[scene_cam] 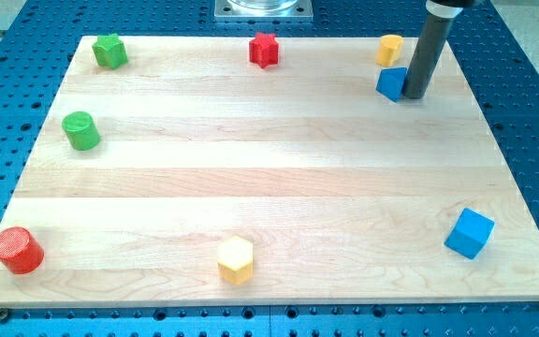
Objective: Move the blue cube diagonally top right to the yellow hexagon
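A blue triangular block lies near the board's top right. My tip [414, 96] stands right against that block's right side. A larger-looking blue cube [469, 233] lies near the bottom right corner. The yellow hexagon [236, 259] lies at the bottom edge, a little left of the middle, far from my tip. A small yellow block [390, 48] sits just above the upper blue block, close to it.
The wooden board [279, 178] rests on a blue perforated table. A red star [264, 50] is at top centre, a green star-like block [109, 51] at top left, a green cylinder [80, 130] at the left and a red cylinder [17, 250] at bottom left.
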Controlling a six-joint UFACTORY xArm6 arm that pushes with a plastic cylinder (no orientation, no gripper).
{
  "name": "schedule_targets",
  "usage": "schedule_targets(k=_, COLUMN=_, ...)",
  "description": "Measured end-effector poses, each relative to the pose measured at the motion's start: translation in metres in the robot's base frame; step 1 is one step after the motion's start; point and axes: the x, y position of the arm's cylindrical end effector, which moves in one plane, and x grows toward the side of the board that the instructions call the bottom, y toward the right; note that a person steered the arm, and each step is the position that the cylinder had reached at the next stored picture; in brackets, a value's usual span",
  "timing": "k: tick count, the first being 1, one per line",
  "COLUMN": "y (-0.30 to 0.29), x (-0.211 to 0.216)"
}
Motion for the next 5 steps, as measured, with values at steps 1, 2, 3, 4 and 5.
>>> schedule_targets(k=1, y=-0.011, x=0.014)
schedule_targets(k=2, y=-0.101, x=0.043)
schedule_targets(k=3, y=-0.084, x=0.007)
schedule_targets(k=4, y=-0.061, x=-0.006)
schedule_targets(k=5, y=-0.068, x=0.005)
